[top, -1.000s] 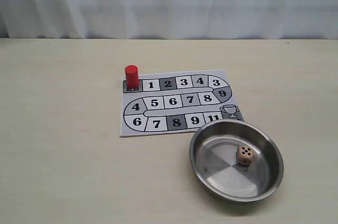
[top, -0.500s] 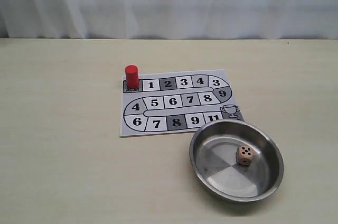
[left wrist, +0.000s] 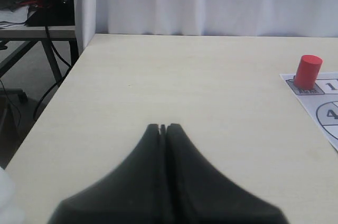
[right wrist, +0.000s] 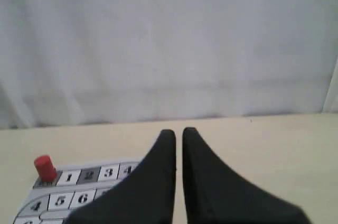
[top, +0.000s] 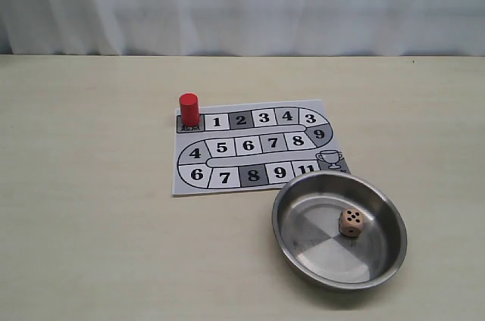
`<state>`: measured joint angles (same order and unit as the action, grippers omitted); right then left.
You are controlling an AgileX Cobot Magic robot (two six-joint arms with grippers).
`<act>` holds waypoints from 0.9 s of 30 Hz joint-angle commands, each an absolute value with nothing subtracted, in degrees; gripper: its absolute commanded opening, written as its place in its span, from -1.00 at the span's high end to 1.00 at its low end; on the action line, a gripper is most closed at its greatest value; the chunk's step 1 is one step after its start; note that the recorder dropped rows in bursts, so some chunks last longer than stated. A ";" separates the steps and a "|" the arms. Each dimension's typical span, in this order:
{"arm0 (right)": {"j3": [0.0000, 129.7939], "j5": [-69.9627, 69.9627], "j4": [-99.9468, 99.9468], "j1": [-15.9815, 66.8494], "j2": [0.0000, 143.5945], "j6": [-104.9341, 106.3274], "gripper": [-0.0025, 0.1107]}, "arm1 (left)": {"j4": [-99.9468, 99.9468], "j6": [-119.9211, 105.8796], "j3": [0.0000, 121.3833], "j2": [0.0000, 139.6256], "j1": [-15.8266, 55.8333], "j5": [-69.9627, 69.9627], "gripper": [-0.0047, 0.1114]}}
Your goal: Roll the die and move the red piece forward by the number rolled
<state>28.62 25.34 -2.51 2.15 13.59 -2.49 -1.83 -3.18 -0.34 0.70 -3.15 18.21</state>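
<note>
The tan die lies inside a steel bowl near the front right of the table. The red piece stands upright on the start square at the far left corner of the numbered board. Neither gripper shows in the exterior view. In the left wrist view my left gripper is shut and empty above bare table, with the red piece well off to its side. My right gripper is shut to a thin slit, empty, with the red piece and board beyond it. The die is hidden in both wrist views.
A white curtain hangs behind the table's far edge. In the left wrist view the table's side edge drops off beside a desk frame and cables.
</note>
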 commanded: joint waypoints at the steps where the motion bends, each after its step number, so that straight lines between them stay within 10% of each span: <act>1: 36.41 33.29 -2.56 2.16 27.01 0.00 0.84 | -1.75 -3.19 0.00 0.68 -2.68 17.53 0.92; 10: 44.18 39.85 -14.20 2.16 51.11 16.56 0.07 | -1.75 -3.19 0.00 0.68 -2.68 17.53 0.92; 27: 49.40 42.52 -10.79 18.15 78.16 14.49 0.05 | -1.75 -3.19 0.00 0.68 -2.68 17.53 0.92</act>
